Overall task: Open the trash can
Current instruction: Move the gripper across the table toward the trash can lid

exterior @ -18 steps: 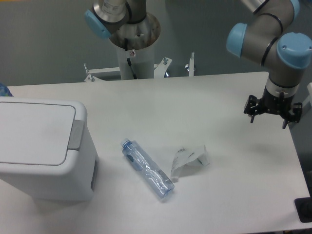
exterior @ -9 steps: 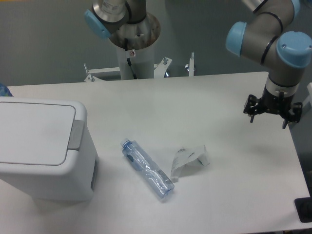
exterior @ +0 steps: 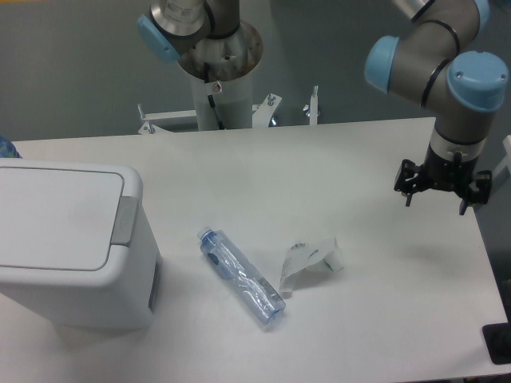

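Note:
The trash can (exterior: 68, 243) is a large white boxy bin at the left of the table, its flat lid down. A grey push tab (exterior: 124, 220) sits on the lid's right edge. My gripper (exterior: 435, 194) hangs above the table's right edge, far from the bin. Its fingers point down, spread apart, and hold nothing.
A clear plastic bottle (exterior: 241, 276) lies on the table right of the bin. A crumpled white wrapper (exterior: 309, 262) lies next to it. The arm's base column (exterior: 219, 76) stands behind the table's far edge. A dark object (exterior: 499, 343) sits at the bottom right corner.
The gripper and wrist have shifted slightly to the left. The bin, bottle and wrapper have not moved.

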{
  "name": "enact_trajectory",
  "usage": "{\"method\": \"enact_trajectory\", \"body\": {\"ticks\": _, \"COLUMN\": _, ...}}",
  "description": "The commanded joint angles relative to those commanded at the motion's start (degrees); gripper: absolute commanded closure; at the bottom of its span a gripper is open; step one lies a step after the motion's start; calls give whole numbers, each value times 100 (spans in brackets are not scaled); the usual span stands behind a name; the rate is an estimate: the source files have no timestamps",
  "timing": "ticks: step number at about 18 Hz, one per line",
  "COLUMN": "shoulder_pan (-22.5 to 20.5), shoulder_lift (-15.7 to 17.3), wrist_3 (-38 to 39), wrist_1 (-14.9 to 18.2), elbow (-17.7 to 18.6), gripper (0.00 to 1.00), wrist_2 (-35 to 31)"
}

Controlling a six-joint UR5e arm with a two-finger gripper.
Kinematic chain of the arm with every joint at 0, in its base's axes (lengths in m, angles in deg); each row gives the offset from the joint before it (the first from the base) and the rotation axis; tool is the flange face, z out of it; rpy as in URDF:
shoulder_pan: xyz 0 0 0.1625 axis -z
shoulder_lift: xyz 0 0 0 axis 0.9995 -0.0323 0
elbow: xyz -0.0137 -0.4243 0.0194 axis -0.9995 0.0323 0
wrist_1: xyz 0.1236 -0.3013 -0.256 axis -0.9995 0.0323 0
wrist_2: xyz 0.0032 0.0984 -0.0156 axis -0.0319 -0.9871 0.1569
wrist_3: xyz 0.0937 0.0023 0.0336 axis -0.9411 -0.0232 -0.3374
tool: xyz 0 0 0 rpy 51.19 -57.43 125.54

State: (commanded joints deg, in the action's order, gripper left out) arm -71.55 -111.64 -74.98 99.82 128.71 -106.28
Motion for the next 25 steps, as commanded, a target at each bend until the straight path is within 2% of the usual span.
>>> {"method": "enact_trajectory", "body": {"ticks": 4, "shoulder_pan": 71, "shoulder_lift": -9, "wrist_3": 239, "wrist_1": -96, "elbow": 0, "gripper": 0, "wrist_2": 9}}
{"method": "enact_trajectory", "body": {"ticks": 6, "shoulder_pan": 44, "shoulder_lift": -17, "wrist_3": 335, "wrist_1": -123, "elbow": 0, "gripper": 0, "wrist_2": 227}}
{"method": "enact_trajectory", "body": {"ticks": 12, "shoulder_pan": 97, "shoulder_lift": 70, "wrist_3": 1221, "wrist_1": -114, "elbow": -70, "gripper": 0, "wrist_2": 702}}
{"method": "enact_trajectory", "body": {"ticks": 19, "shoulder_pan": 694, "shoulder_lift": 553, "wrist_3": 2724, "wrist_1": -114, "elbow": -70, "gripper": 0, "wrist_2": 1212}}
{"method": "enact_trajectory", "body": {"ticks": 25, "shoulder_pan": 1195, "shoulder_lift": 799, "wrist_3": 3437, "wrist_1": -114, "elbow": -79, "gripper": 0, "wrist_2": 1361}}
